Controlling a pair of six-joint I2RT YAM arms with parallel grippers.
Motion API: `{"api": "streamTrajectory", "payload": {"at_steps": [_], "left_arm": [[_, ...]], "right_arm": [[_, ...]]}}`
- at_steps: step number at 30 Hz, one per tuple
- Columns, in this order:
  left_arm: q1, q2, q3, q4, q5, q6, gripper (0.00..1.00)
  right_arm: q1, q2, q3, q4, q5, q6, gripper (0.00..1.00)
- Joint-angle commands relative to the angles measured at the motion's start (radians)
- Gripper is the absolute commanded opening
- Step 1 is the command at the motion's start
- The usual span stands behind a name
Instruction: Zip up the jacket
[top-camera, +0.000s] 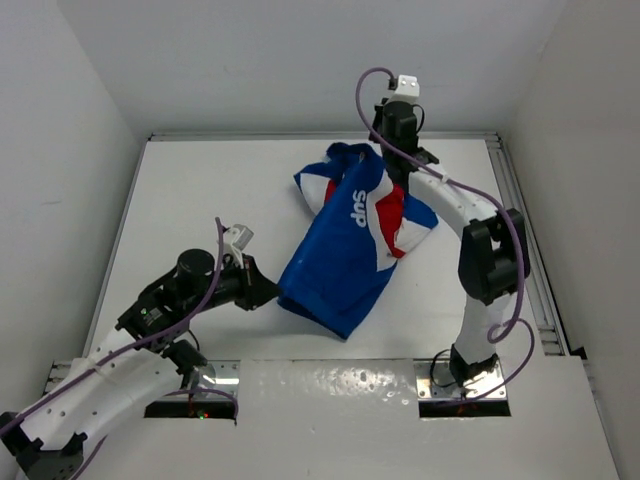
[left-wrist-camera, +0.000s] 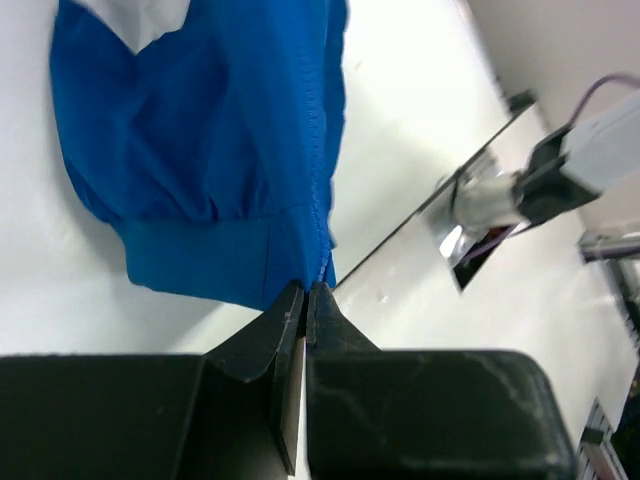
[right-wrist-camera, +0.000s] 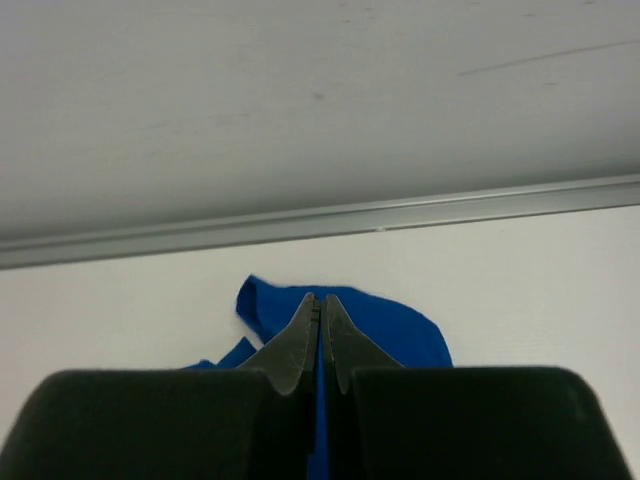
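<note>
The jacket (top-camera: 340, 260) is held up over the white table, royal blue with red and white panels and white "SUP" lettering, collar toward the back. My left gripper (top-camera: 268, 291) sits at the near left corner of the hem. In the left wrist view its jaws (left-wrist-camera: 307, 292) are shut, pinching the hem of the jacket (left-wrist-camera: 200, 150) just below the zipper (left-wrist-camera: 322, 150). My right gripper (top-camera: 388, 162) is at the collar end. In the right wrist view it (right-wrist-camera: 320, 300) is shut, with a strip of the blue jacket (right-wrist-camera: 390, 325) caught between its fingers.
White walls close in the table on the left, back and right. A metal rail (right-wrist-camera: 320, 220) runs along the back edge and another (top-camera: 520, 220) down the right side. The right arm's base plate (top-camera: 460, 385) is bolted at the near edge.
</note>
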Motion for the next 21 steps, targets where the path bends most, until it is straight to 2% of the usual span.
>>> {"api": "streamTrajectory", "payload": {"at_steps": [1, 7, 9, 11, 12, 14, 16, 21], "left_arm": [[-0.011, -0.029, 0.051, -0.121, -0.045, 0.022, 0.00], [-0.011, -0.031, 0.096, -0.161, -0.119, 0.022, 0.00], [-0.011, -0.043, 0.102, -0.170, -0.143, 0.019, 0.00], [-0.011, -0.031, 0.082, -0.175, -0.111, 0.016, 0.00], [-0.011, -0.018, 0.062, -0.176, -0.108, 0.004, 0.00], [-0.012, -0.015, 0.036, -0.158, -0.099, -0.011, 0.00], [-0.012, -0.018, 0.027, -0.163, -0.125, -0.037, 0.00], [-0.011, -0.003, -0.021, -0.106, -0.114, -0.080, 0.00]], "right_arm": [[-0.053, 0.052, 0.097, 0.006, 0.061, -0.049, 0.00], [-0.080, 0.127, 0.207, -0.028, 0.064, -0.088, 0.00], [-0.086, 0.123, 0.212, -0.078, 0.009, -0.036, 0.00], [-0.085, 0.070, 0.136, -0.086, -0.100, 0.029, 0.00], [-0.082, 0.034, 0.087, -0.083, -0.240, 0.070, 0.00], [-0.054, -0.076, -0.108, -0.060, -0.359, 0.151, 0.00], [-0.004, -0.136, -0.263, -0.033, -0.428, 0.173, 0.00], [0.042, -0.089, -0.351, -0.068, -0.536, 0.167, 0.00]]}}
